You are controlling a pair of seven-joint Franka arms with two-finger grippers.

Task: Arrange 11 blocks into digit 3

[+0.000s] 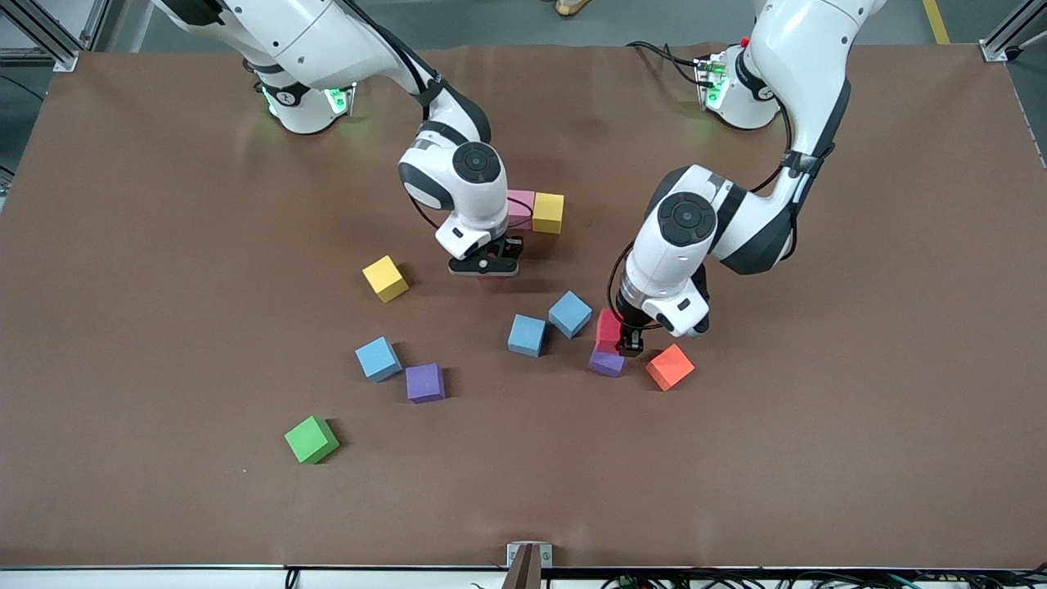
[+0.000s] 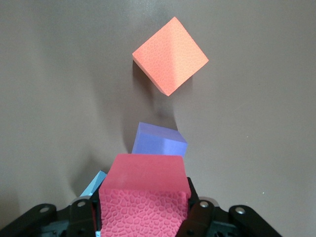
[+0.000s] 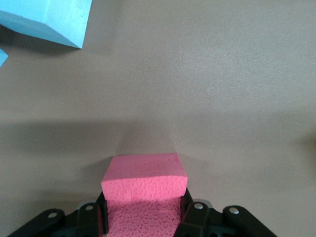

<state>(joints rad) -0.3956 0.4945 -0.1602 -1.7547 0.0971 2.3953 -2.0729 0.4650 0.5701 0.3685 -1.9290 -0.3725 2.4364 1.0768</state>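
Front view hides what the wrist views reveal: a red foam cube [image 2: 143, 197] is clamped in the left gripper [image 2: 145, 217] over a purple foam cube [image 2: 159, 140], near an orange foam cube [image 2: 170, 54]; a pink foam cube [image 3: 144, 187] is pinched in the right gripper [image 3: 143, 217], just above the brown table [image 3: 222, 98].

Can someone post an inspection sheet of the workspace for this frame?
Surface: brown table, flat, no spills seen.
Job's things: pink cube and yellow cube touching in a row; yellow cube, three light blue cubes and two purple cubes loose.
Also loose: green cube, orange cube.
Grippers: left gripper shut on red cube over the purple cube; right gripper shut on pink cube just above the table.
Cables: black cable by the left arm's base.
Surroundings: metal framing at the corners.
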